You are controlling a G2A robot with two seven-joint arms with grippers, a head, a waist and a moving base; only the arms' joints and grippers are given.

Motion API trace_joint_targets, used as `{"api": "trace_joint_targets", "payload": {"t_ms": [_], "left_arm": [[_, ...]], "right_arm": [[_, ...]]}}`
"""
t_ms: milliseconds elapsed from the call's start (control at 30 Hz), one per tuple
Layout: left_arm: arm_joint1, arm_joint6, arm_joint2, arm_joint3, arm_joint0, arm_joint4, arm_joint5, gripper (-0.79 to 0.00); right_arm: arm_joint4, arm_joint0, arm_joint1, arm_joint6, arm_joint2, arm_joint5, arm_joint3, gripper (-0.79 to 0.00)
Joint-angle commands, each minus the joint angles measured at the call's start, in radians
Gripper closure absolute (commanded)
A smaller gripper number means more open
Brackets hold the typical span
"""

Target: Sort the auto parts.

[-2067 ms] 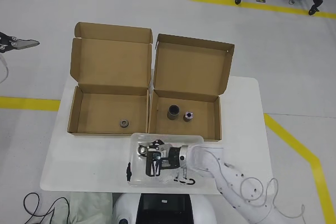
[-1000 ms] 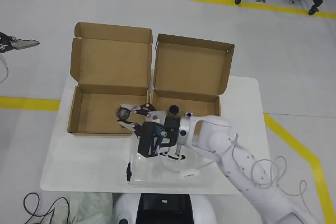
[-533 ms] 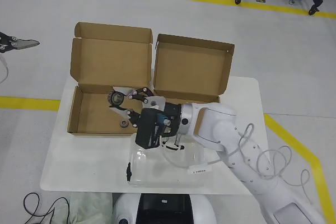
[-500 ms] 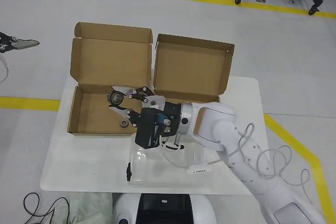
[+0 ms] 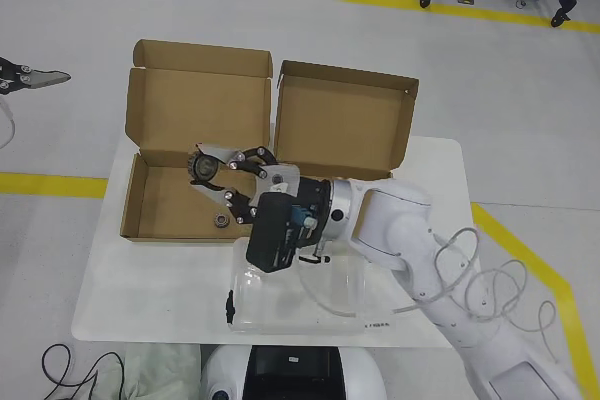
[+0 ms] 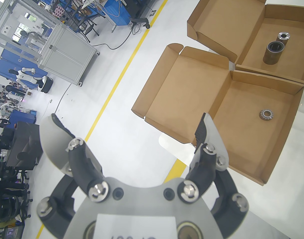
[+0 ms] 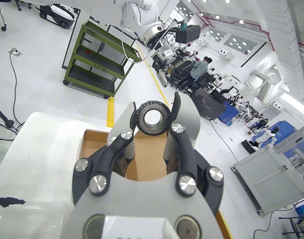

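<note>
Right gripper (image 7: 154, 112) clamps the bearing (image 7: 153, 120) above the left box (image 5: 170, 202).

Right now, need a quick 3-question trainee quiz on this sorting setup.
1. True or false: the right pincer is shut on a bearing.
2. How many parts lie in the right-hand box? A one, B two, C four.
3. Fill in: the left pincer holds nothing and is ___.

Key: 1 true; 2 B; 3 open.
</note>
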Motion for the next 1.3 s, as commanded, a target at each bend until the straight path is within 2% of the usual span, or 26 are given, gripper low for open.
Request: {"api": "trace_joint_targets", "payload": {"t_ms": [0,500,933,1133,1267], "left_arm": [[0.000,0.000,0.000,0.000,0.000,0.000,0.000,-0.785],[0.000,0.000,0.000,0.000,0.000,0.000,0.000,-0.785],[0.000,0.000,0.000,0.000,0.000,0.000,0.000,-0.785],[0.000,0.000,0.000,0.000,0.000,0.000,0.000,-0.785],[0.000,0.000,0.000,0.000,0.000,0.000,0.000,-0.785]], "right_arm": [[-0.007,-0.011,0.001,-0.010,-0.001,0.002,0.007,0.000],[-0.034,-0.043,-0.002,-0.084,-0.021,0.012,0.132,0.000],[-0.028,-0.005,-0.022,-0.101,-0.065,0.020,0.302,0.000],[-0.009,0.044,-0.046,-0.046,-0.118,0.021,0.412,0.000],[0.023,0.086,-0.071,-0.060,-0.155,0.044,0.522,0.000]]}}
